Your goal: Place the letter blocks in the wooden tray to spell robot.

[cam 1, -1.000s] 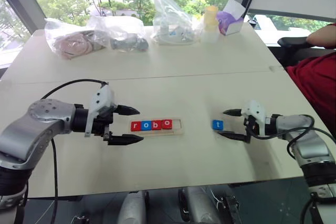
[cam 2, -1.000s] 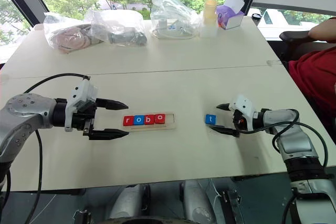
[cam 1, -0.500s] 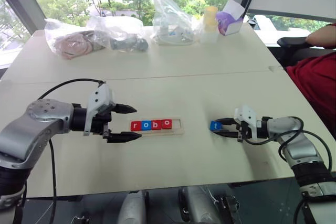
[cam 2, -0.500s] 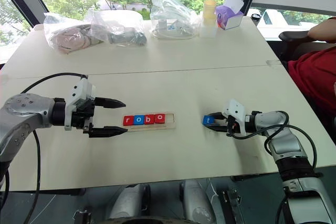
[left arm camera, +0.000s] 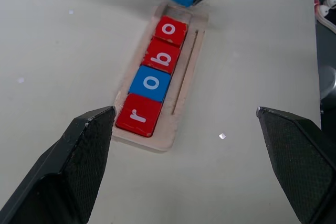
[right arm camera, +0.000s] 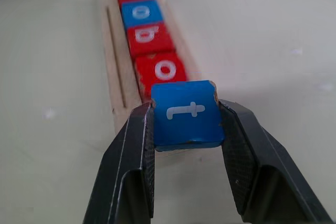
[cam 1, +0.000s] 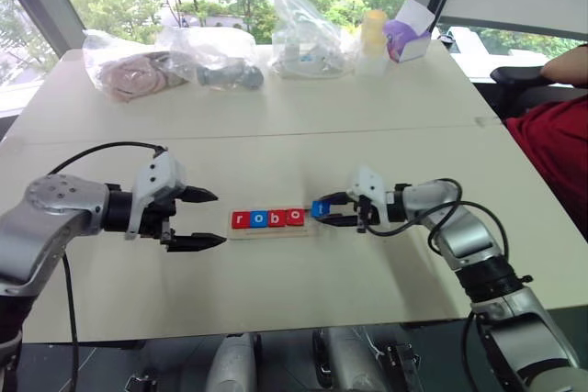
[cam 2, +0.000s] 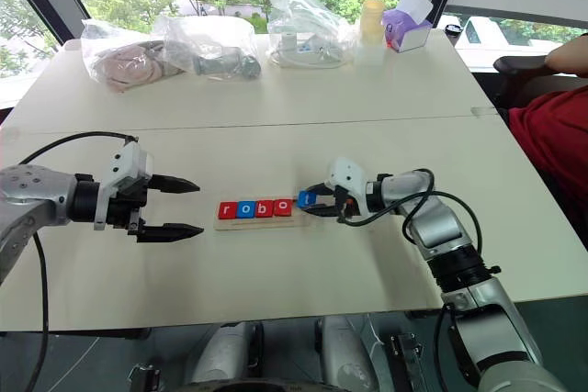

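Right wrist view: blue t block pinched between right fingers, hovering just past the tray's empty end slot, r-o-b-o already seated beyond. Last placement step, probably. Next: lower square into the gap beside the red o, then release. Left fingers spread wide, empty, near the r end.
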